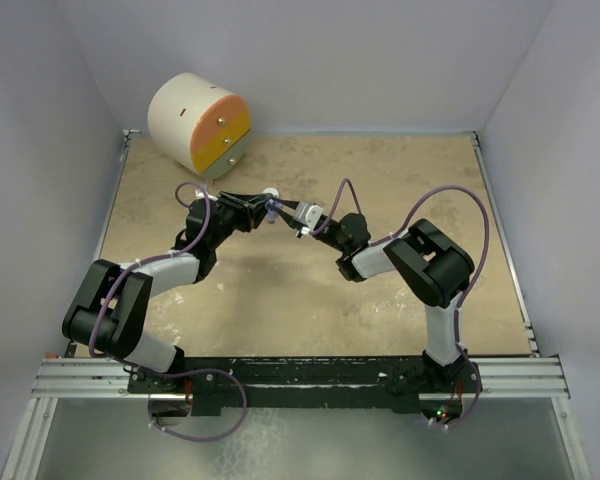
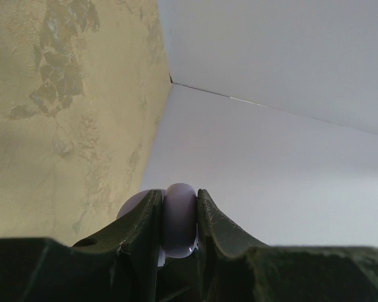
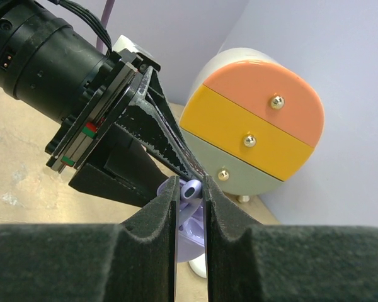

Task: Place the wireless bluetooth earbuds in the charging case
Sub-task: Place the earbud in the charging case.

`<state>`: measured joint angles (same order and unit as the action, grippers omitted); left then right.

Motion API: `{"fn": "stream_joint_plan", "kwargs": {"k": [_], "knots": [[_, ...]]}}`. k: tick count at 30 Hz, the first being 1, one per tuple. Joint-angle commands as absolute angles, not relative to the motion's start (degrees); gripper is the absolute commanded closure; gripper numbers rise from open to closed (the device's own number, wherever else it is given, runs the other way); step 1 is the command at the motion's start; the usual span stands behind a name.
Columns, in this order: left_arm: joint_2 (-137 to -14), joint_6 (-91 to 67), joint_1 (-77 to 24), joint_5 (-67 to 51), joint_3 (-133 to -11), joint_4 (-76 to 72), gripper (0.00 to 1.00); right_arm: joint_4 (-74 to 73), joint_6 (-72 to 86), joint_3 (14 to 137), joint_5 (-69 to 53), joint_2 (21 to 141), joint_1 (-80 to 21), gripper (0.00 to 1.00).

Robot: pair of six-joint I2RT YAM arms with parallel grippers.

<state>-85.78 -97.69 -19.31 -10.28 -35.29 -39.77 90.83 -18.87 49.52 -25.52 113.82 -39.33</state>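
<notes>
Right pincer point(image 3: 190, 184) pinches a purple earbud point(image 3: 190, 190).

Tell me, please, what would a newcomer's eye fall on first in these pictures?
The round drawer unit, with peach, orange and grey-green fronts, stands out at the far left corner of the table. Just in front of it, the left arm and right arm meet tip to tip. The left jaws are shut on a rounded lilac piece, and the right jaws on a small lilac part.
</notes>
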Motion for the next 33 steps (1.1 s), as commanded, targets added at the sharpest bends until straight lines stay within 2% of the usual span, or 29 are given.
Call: {"fn": "stream_joint_plan", "kwargs": {"k": [1, 14, 22, 33], "knots": [[-84.8, -100.3, -19.6, -10.8, -37.2, -47.7, 1.00, 135.8, -19.7, 50.9, -27.0, 112.0, -39.3, 1.00], [-85.1, -101.3, -19.6, -9.8, -38.1, -48.8, 1.00, 136.2, -19.6, 48.4, -26.5, 110.1, -39.3, 1.00], [-85.5, -101.3, -19.5, -9.5, -38.8, -48.7, 1.00, 136.1, -19.3, 47.2, -26.1, 109.6, -39.3, 0.93], [-86.2, -101.3, -19.6, -9.4, -39.9, -48.8, 1.00, 136.3, -19.6, 45.8, -25.3, 108.3, -39.3, 0.90]]}}
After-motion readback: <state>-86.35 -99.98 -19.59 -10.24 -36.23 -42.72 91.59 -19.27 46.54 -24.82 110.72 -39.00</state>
